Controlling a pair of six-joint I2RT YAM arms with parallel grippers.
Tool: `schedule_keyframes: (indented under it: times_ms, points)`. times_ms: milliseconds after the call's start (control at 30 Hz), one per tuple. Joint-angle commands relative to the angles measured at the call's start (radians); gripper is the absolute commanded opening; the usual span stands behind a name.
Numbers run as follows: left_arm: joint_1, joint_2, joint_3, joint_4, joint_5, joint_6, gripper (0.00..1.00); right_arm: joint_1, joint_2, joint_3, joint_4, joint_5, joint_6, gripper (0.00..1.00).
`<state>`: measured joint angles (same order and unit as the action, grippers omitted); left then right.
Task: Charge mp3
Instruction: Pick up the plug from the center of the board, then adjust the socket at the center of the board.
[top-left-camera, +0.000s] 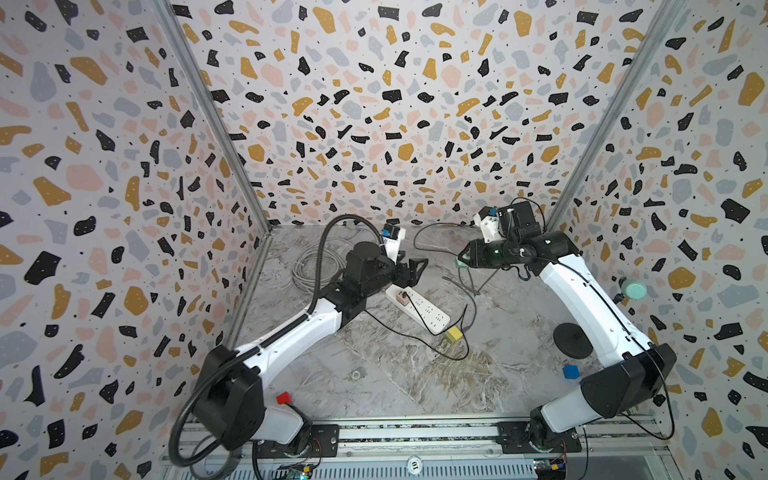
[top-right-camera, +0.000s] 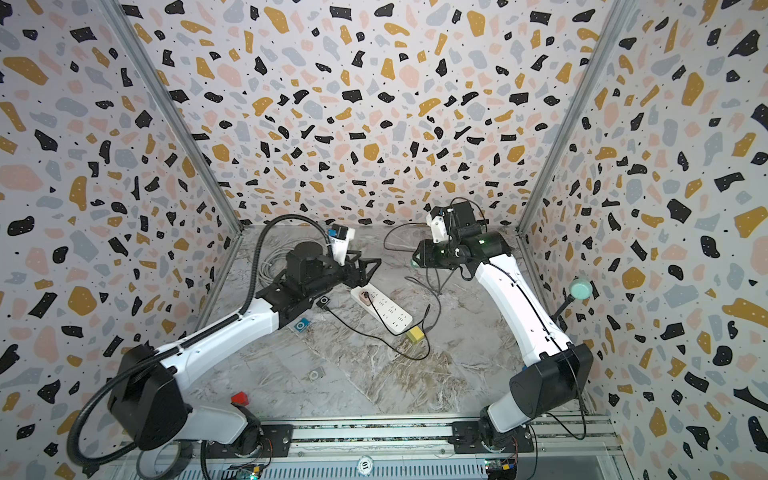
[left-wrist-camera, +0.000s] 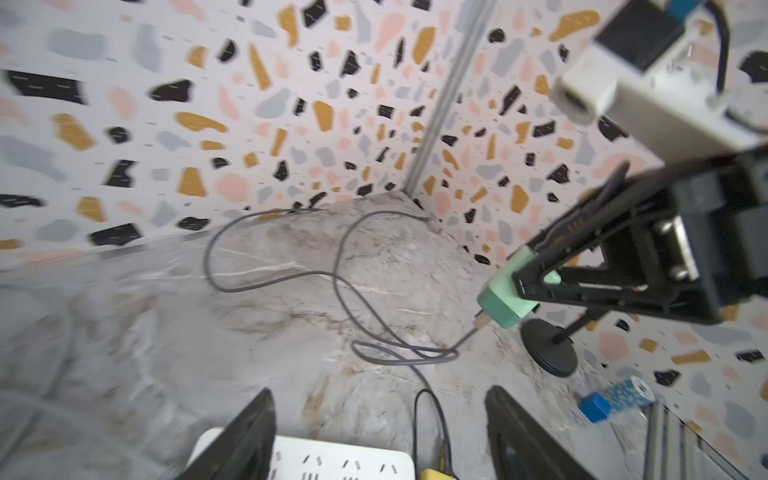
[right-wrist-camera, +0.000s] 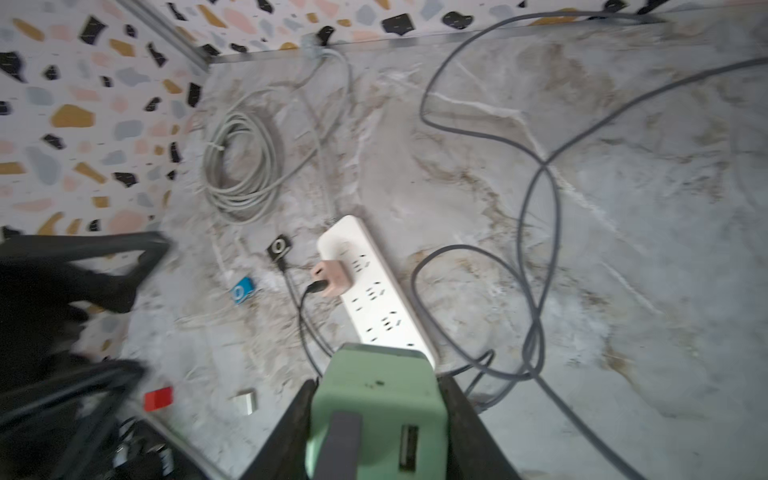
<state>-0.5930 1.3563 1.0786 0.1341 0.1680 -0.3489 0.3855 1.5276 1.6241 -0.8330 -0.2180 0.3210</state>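
Right of centre in a top view, a green charger (top-left-camera: 460, 262) is clamped in the right gripper (right-wrist-camera: 376, 380), presumably for the power strip (top-left-camera: 419, 311); the left gripper (left-wrist-camera: 380, 392) is spread empty.

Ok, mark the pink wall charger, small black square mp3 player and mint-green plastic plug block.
pink wall charger (right-wrist-camera: 332, 276): right wrist view, top face.
small black square mp3 player (right-wrist-camera: 277, 246): right wrist view, front face.
mint-green plastic plug block (right-wrist-camera: 374, 395): right wrist view, upper face.
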Motion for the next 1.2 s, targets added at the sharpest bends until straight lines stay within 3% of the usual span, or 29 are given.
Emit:
schedule_keyframes:
  times_ms: [0, 100, 233, 433, 500, 600, 900, 1167]
  points:
    - [0.010, -0.148, -0.017, -0.136, -0.177, -0.106, 0.90, 0.075, 0.028, -0.024, 0.049, 0.122, -0.046, 0.00]
    - [0.022, -0.255, -0.042, -0.191, -0.274, -0.113, 0.97, 0.180, 0.084, -0.033, 0.122, 0.120, -0.116, 0.00]
    - [0.032, -0.369, -0.077, -0.200, -0.331, -0.090, 1.00, 0.260, 0.075, -0.191, 0.326, 0.016, -0.308, 0.00]
    - [0.036, -0.424, -0.069, -0.252, -0.368, -0.031, 1.00, 0.211, 0.018, -0.410, 0.539, -0.167, -0.697, 0.00]
    - [0.036, -0.434, -0.074, -0.252, -0.372, -0.016, 1.00, 0.162, 0.016, -0.438, 0.579, -0.221, -0.757, 0.00]
    - [0.036, -0.450, -0.086, -0.251, -0.382, 0.005, 1.00, 0.118, 0.068, -0.398, 0.524, -0.275, -0.852, 0.00]
    - [0.036, -0.478, -0.129, -0.203, -0.367, 0.062, 1.00, 0.090, 0.136, -0.362, 0.355, -0.398, -1.354, 0.00]
    - [0.036, -0.475, -0.163, -0.172, -0.368, 0.126, 1.00, 0.094, 0.229, -0.253, 0.206, -0.381, -1.588, 0.00]
